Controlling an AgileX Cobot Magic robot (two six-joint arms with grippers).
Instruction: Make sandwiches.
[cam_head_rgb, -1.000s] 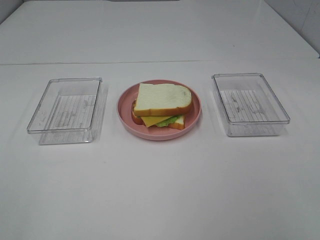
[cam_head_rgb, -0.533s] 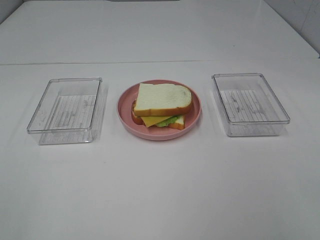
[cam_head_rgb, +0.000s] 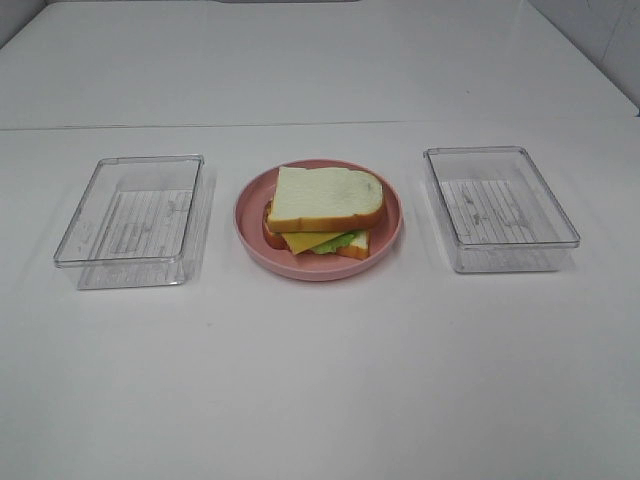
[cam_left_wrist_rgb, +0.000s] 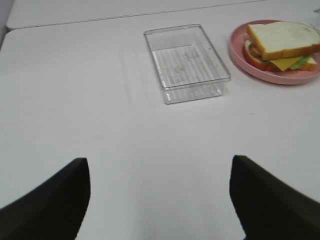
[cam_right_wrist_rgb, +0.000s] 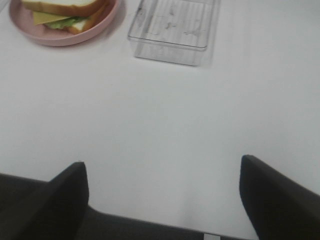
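Left gripper (cam_left_wrist_rgb: 160, 200): jaws stand wide apart, nothing between them, hovering over bare white table (cam_left_wrist_rgb: 100, 125) at the near left. It is not visible in the high view. Ahead of it, well apart, lies the left clear tray (cam_left_wrist_rgb: 187, 62), a transparent rectangular box with a ribbed floor, showing no contents. Beyond that tray and to its right sits the pink plate (cam_left_wrist_rgb: 240, 50).

Right gripper (cam_right_wrist_rgb: 162, 195): jaws likewise spread wide and holding nothing, over bare table at the near right, also out of the high view. Ahead of it, well apart, lies the right clear tray (cam_right_wrist_rgb: 170, 30), of the same make, also showing no contents. The plate lies to the left of that tray.

Sandwich (cam_head_rgb: 325, 212): assembled and resting on the pink plate at the centre of the table, between the two trays and touching neither. A white bread slice with an orange-brown crust lies on top, slightly askew; a yellow cheese square (cam_head_rgb: 308, 241) and green lettuce (cam_head_rgb: 343, 241) protrude at the near edge, above a lower bread slice. No bacon can be made out.

Obstructions: the table between each gripper and the plate is bare; the trays flank the plate at left and right.
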